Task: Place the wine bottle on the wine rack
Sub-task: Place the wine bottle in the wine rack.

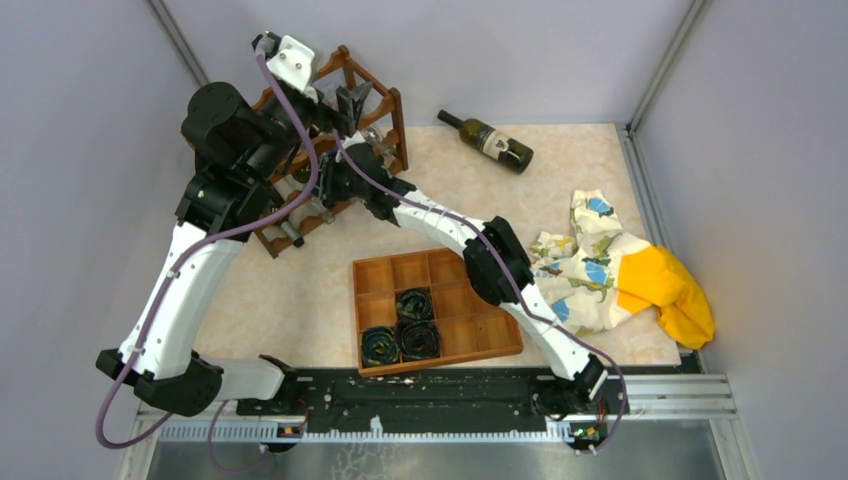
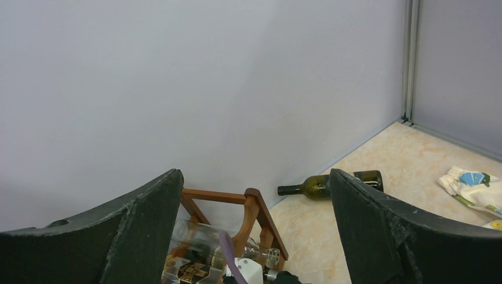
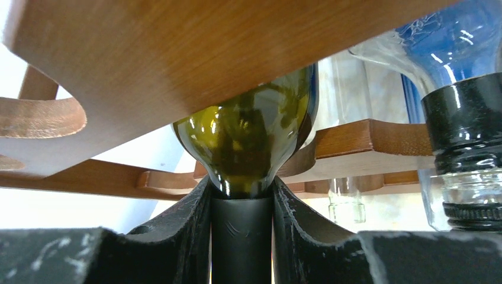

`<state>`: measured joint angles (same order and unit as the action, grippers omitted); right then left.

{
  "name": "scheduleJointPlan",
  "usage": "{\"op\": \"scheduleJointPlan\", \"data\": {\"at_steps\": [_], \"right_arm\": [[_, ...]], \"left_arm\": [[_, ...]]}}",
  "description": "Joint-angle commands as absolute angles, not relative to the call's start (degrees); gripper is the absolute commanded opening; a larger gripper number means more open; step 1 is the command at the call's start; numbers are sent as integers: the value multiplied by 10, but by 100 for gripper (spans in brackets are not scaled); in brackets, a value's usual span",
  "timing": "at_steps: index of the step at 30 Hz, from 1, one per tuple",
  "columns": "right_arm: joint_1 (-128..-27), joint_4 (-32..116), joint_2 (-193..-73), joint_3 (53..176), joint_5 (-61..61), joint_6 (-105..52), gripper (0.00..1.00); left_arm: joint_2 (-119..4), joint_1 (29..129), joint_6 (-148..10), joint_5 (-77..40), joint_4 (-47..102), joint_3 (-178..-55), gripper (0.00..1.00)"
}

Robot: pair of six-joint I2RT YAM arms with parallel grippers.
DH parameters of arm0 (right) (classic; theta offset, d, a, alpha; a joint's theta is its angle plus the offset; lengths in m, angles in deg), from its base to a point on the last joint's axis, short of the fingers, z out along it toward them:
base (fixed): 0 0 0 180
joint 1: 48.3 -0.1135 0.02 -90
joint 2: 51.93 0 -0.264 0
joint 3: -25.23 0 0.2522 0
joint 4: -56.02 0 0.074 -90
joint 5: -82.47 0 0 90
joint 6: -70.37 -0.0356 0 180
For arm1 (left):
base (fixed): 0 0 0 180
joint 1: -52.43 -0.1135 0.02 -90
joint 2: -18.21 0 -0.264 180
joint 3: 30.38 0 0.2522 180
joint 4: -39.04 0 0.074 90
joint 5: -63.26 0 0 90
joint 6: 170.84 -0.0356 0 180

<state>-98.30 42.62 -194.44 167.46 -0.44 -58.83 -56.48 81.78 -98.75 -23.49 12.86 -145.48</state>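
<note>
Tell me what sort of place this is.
Probably a robot test cell: plain grey panel walls, two arms bolted to a metal rail, and staged props like a wine rack and crumpled cloth.

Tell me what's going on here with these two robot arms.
The right hand is clamped on the neck of a green wine bottle, whose body sits inside the wooden wine rack beneath a rail, beside a clear glass bottle. It has not let go yet. The left hand hangs open above the rack, holding nothing. Another dark bottle lies on its side on the table near the back wall.
</note>
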Motion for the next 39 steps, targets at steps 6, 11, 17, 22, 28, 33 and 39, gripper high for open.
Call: {"op": "scheduleJointPlan", "data": {"at_steps": [6,11,17,22,28,33,39], "right_arm": [[-986,515,-1921,1781,22,-625,8],[-988,515,-1934,1789,22,-632,9],[-991,516,-1949,1798,26,-647,9],[-994,515,-1955,1798,31,-655,9],[-996,511,-1957,1797,26,-657,9],[-996,506,-1954,1792,24,-650,9],[-995,514,-1960,1795,8,-633,10]], "left_arm": [[-559,815,-988,-226,146,-1454,99],[-560,815,-985,-224,146,-1455,99],[-559,815,-983,-223,146,-1455,99],[-560,815,-981,-222,146,-1456,99],[-561,815,-980,-221,145,-1458,99],[-561,815,-979,-218,145,-1459,99],[-561,815,-978,-217,146,-1461,99]]}}
